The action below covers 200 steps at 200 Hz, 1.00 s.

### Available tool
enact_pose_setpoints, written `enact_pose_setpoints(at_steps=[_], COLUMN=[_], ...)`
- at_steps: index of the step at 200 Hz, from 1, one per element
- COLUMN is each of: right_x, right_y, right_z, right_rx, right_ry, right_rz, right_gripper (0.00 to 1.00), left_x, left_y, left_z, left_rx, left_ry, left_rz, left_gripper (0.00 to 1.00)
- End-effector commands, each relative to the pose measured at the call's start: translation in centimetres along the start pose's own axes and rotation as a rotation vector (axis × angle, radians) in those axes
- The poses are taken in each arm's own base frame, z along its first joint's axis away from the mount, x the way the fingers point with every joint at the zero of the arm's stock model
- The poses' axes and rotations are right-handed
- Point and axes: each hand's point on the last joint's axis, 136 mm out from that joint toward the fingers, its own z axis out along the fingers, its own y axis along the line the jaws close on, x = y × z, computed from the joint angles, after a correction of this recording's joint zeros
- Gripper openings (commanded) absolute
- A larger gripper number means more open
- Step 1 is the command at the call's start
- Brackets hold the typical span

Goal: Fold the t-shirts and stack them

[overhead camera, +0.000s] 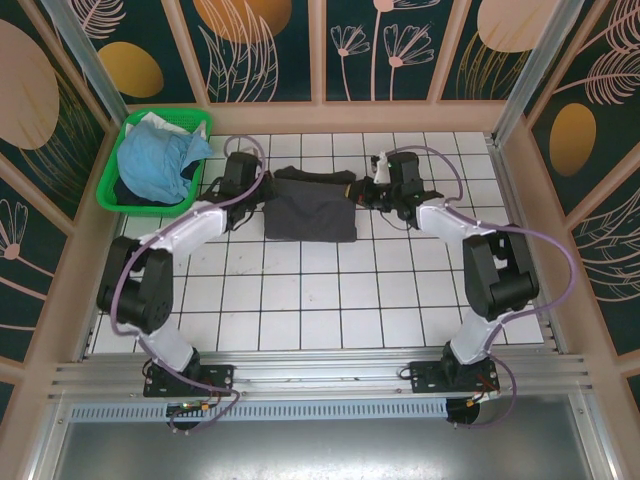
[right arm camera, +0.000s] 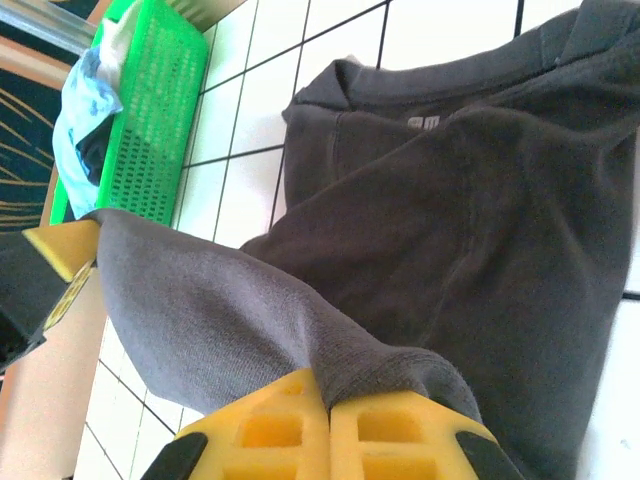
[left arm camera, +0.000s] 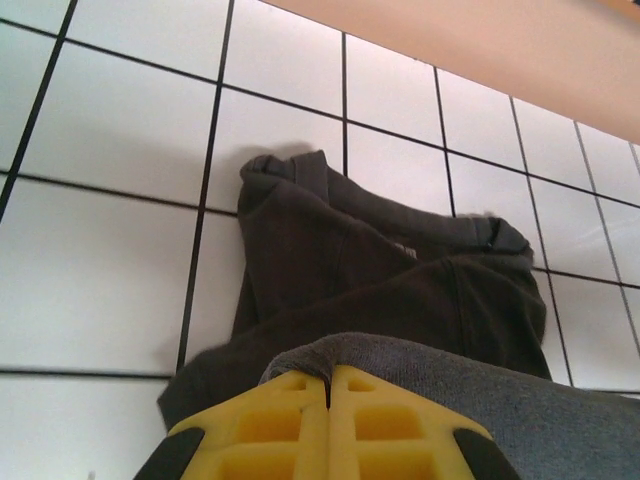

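The dark charcoal-grey t-shirt (overhead camera: 310, 212) lies half folded at the back middle of the white tiled table. My left gripper (overhead camera: 262, 188) is shut on its left edge, and in the left wrist view the yellow fingers (left arm camera: 300, 420) pinch a grey fold of the t-shirt (left arm camera: 400, 290). My right gripper (overhead camera: 358, 192) is shut on the right edge; its yellow fingers (right arm camera: 370, 430) clamp a stretched fold of the shirt (right arm camera: 470, 200). That fold runs across to the left gripper's yellow tip (right arm camera: 60, 250). The light blue t-shirt (overhead camera: 158, 162) is heaped in the green basket.
The green plastic basket (overhead camera: 190, 118) stands in the back left corner, beside the left arm. A wooden frame (overhead camera: 320, 104) borders the table at the back and sides. Bare white tiles (overhead camera: 320, 300) spread between the shirt and the arm bases.
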Motion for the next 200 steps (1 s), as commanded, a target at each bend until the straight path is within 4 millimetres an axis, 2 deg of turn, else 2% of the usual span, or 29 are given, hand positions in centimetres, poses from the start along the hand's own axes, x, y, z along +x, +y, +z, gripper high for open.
enact_pose_setpoints(at_steps=[1, 29, 44, 67, 93, 101, 106, 121, 129, 157, 169, 180, 200], right_x=[-2.6, -4.4, -5.4, -6.0, -7.8, -8.0, -8.0, -8.4, -8.9, -11.9, -12.5, -11.9, -9.4], right_y=[-0.3, -1.5, -2.6, -4.9, -7.3, -7.9, -8.2, -8.9, -8.9, -8.8, -8.4, -8.1, -7.1], right_z=[0.9, 2.5, 3.5, 5.6, 7.1, 7.6, 7.8, 8.0, 7.9, 6.5, 5.7, 5.2, 5.1], right_rx=[-0.029, -0.029, -0.017, -0.017, -0.042, -0.06, -0.065, -0.055, -0.045, 0.056, 0.093, 0.111, 0.132], right_ry=[-0.025, -0.015, -0.015, 0.027, 0.029, 0.047, 0.054, 0.056, 0.052, -0.008, -0.032, -0.039, -0.024], right_rz=[-0.002, 0.01, 0.029, 0.068, 0.12, 0.138, 0.143, 0.148, 0.14, 0.084, 0.055, 0.038, 0.001], right_gripper=[0.0, 0.0, 0.0, 0.01, 0.11, 0.12, 0.16, 0.35, 0.41, 0.44, 0.44, 0.44, 0.44], left_x=[-1.1, -2.0, -2.5, -2.7, -3.5, -3.5, -3.5, -3.7, -3.8, -3.3, -2.6, -2.1, -1.6], left_y=[0.5, 0.5, 1.0, 1.7, 2.1, 2.0, 2.0, 2.0, 1.7, -0.1, -1.0, -1.1, -0.5], left_z=[1.8, 4.2, 5.4, 7.2, 8.5, 8.9, 9.0, 8.9, 8.7, 8.1, 8.4, 9.2, 11.7], left_rx=[-0.02, -0.002, -0.019, -0.014, -0.015, -0.018, -0.023, -0.023, -0.009, 0.096, 0.132, 0.126, 0.096], left_ry=[0.019, 0.047, 0.06, 0.082, 0.083, 0.092, 0.095, 0.097, 0.095, 0.106, 0.126, 0.151, 0.182], left_rz=[0.03, 0.018, 0.009, -0.01, 0.002, 0.014, 0.02, 0.03, 0.031, 0.042, 0.07, 0.111, 0.197], left_gripper=[0.0, 0.0, 0.11, 0.21, 0.26, 0.27, 0.28, 0.32, 0.36, 0.44, 0.48, 0.6, 0.68])
